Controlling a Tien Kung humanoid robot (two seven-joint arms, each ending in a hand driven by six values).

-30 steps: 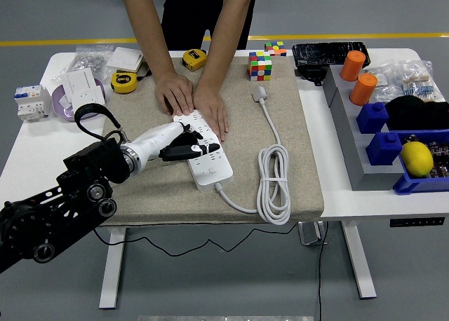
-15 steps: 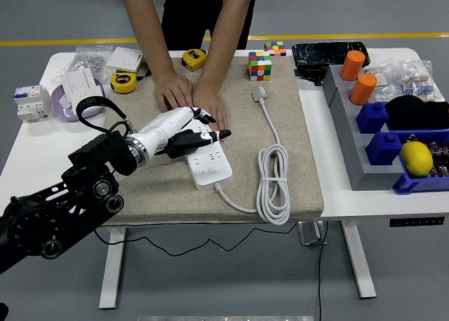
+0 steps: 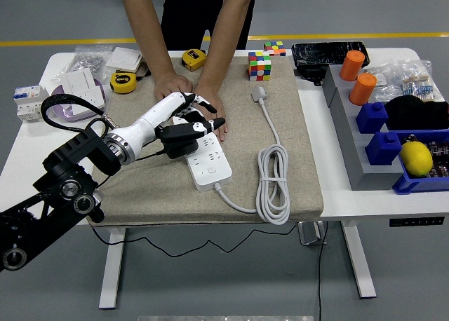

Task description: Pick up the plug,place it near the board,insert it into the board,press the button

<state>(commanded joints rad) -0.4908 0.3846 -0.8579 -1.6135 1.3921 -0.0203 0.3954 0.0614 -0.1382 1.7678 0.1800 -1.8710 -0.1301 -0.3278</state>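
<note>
While a person's hands (image 3: pixel 200 104) steady the board (image 3: pixel 205 156), left hand (image 3: pixel 188 123), fingers closed around a black plug, should press its button squarely.

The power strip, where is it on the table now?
In the head view, the power strip lies left of centre on the beige mat, under the left hand, with a person's hands holding its far end.

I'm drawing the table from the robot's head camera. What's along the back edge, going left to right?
White breaker → yellow tape measure → second yellow tape measure → colourful cube → black tray → orange cylinder.
</note>
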